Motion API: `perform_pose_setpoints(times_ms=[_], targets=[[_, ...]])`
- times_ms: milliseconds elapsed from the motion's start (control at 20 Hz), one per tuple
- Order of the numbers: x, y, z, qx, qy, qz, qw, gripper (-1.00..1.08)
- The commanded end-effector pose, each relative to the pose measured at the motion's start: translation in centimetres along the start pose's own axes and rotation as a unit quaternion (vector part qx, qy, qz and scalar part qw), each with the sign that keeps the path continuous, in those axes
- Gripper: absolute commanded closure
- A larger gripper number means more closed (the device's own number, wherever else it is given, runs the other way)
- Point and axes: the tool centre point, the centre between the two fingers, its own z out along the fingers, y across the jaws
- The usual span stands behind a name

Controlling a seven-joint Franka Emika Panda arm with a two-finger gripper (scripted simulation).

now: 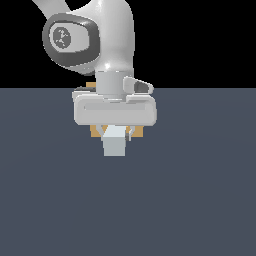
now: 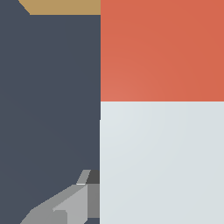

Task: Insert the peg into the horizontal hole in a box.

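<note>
My gripper hangs low over the floor, shut on the peg. In the exterior view the peg's pale grey-white end face points toward the camera. The wrist view fills with the peg up close, its red end leading away from the hand, and one grey finger pressed against its side. Directly behind the gripper stands the tan-brown box, showing only as slivers around the hand and as a tan strip beyond the red end. The hole is hidden behind the gripper and peg.
The dark blue-grey floor spreads all around. The arm's white wrist and link rise above the gripper and cover most of the box.
</note>
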Motion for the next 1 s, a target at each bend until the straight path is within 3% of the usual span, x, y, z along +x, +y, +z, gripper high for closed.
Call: perform_pose_setpoints(times_ms=[0, 600, 950], targets=[[0.7, 0.1, -0.3, -0.003, 0.000, -0.001, 1.0000, 1.08], [9.3, 0.1, -0.4, -0.005, 0.000, -0.001, 1.0000, 1.08], [11.3, 0.2, -0.5, -0.005, 0.000, -0.001, 1.0000, 1.08]])
